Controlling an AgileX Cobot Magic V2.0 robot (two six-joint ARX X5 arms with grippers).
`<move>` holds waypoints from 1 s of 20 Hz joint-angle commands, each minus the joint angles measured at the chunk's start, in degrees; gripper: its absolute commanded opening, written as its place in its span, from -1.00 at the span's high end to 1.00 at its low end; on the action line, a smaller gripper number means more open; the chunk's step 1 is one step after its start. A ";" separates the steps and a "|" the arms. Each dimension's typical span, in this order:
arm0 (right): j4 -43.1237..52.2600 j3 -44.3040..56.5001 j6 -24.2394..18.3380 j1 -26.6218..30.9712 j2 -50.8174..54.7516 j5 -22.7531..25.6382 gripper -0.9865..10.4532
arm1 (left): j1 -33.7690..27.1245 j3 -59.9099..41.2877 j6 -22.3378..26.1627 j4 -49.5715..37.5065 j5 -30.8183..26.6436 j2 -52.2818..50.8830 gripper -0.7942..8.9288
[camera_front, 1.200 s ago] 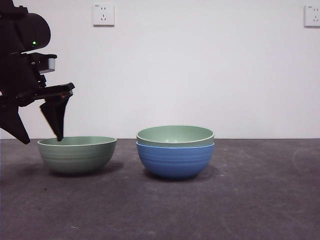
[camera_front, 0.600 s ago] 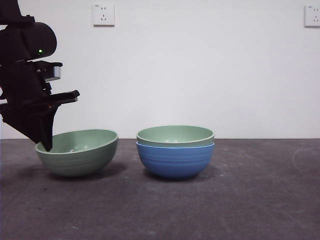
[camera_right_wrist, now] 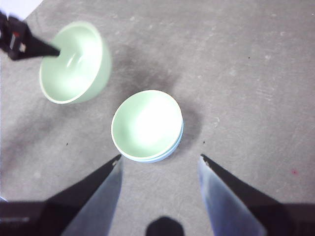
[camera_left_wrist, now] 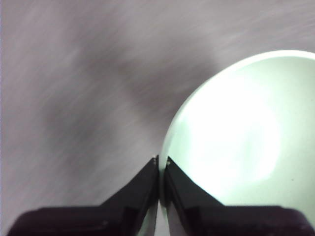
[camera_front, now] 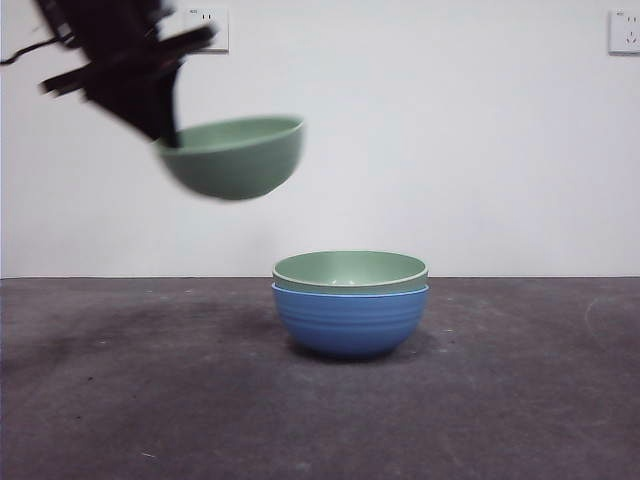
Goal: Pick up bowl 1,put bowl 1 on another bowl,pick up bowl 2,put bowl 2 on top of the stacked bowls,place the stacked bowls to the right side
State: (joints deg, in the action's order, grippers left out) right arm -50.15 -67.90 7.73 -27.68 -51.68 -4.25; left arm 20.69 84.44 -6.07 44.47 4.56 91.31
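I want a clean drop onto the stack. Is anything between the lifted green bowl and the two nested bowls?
Nothing visible. The left gripper holds the green bowl by its rim, up and to one side of the stack; only open air lies between.

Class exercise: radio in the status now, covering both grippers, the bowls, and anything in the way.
Left gripper shut on green bowl's rim, airborne. Right gripper part open, off to the side of the blue bowl with a green one nested. Path clear.

Plain white wall (camera_front: 450, 140) behind, two white sockets (camera_front: 207, 30) high up; dark grey speckled desk (camera_front: 500, 400) below.
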 commanded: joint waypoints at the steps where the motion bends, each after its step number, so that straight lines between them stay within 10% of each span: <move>1: -0.20 0.22 0.13 0.02 -0.02 0.26 0.38 | 4.46 2.12 0.02 -2.03 -0.13 0.92 0.85; 20: -2.29 0.22 -0.22 0.02 -0.04 0.20 0.38 | 13.31 2.19 -2.99 -8.39 -1.79 18.08 0.83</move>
State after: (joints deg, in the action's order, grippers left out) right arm -52.71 -67.90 7.70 -27.68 -51.70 -4.25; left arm 33.56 87.00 -8.45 36.36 2.28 108.97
